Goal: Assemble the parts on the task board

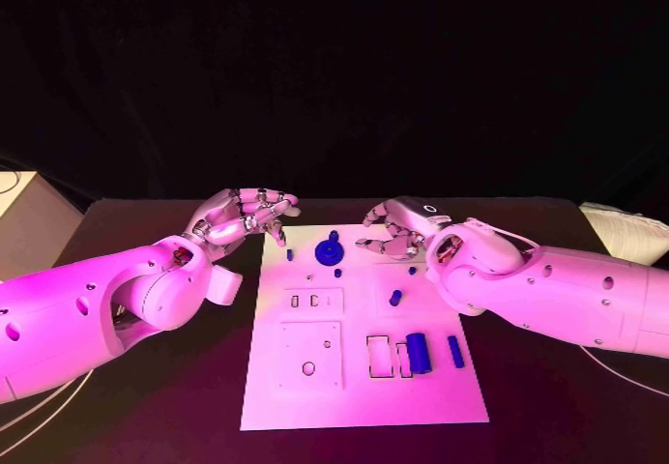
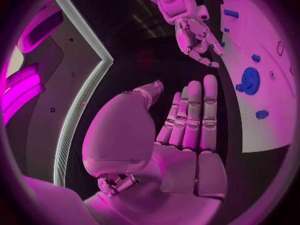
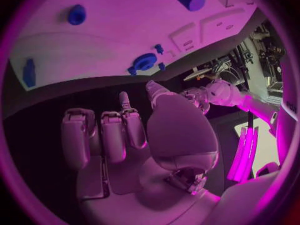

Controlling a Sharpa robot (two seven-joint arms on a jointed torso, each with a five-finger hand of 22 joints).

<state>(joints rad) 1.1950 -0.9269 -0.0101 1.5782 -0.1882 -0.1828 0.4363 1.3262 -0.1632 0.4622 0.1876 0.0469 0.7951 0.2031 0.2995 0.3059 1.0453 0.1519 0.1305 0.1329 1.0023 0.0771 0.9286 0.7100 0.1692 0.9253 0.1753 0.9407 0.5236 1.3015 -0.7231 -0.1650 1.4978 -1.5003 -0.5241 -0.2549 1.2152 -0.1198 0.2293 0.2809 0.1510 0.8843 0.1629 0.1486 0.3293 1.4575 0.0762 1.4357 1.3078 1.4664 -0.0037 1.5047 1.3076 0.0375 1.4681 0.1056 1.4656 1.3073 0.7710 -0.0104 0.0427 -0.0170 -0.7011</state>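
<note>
Left hand (image 1: 246,218) hangs over the black desk (image 1: 154,387) just beside the far-left corner of the white rectangular task board (image 1: 279,401); fingers half curled in the head view, straight and side by side in its own wrist view (image 2: 187,120); nothing in it, so it reads as free and apart from any part.

On the board, left to right: small blue peg (image 1: 290,254) near the far-left edge; round blue gear-like disc (image 1: 329,254) with a small blue stub (image 1: 334,235) beyond it, just beside; blue short pin (image 1: 396,298) mid-board; fat blue cylinder (image 1: 417,352) and thin blue bar (image 1: 456,351) lying side by side at the near-right, next to open rectangular slots (image 1: 378,355); these two look unseated.

Right hand (image 1: 397,227) sits at the far-right corner of the board, fingers curled downward toward the surface; its wrist view shows palm and fingers (image 3: 115,135) loosely bent with nothing between them; cannot tell whether the tips touch the board.

Judgement: early in the task; step in hand looks like choosing a pick at the far end, probably the disc or a peg near it. To do it well: one hand commits, the other stays off the board edge so it does not shift; approach from above, pinch the small part across its narrow sides, lift straight, align over its recess before pressing; risk is knocking the neighbouring stub.
</note>
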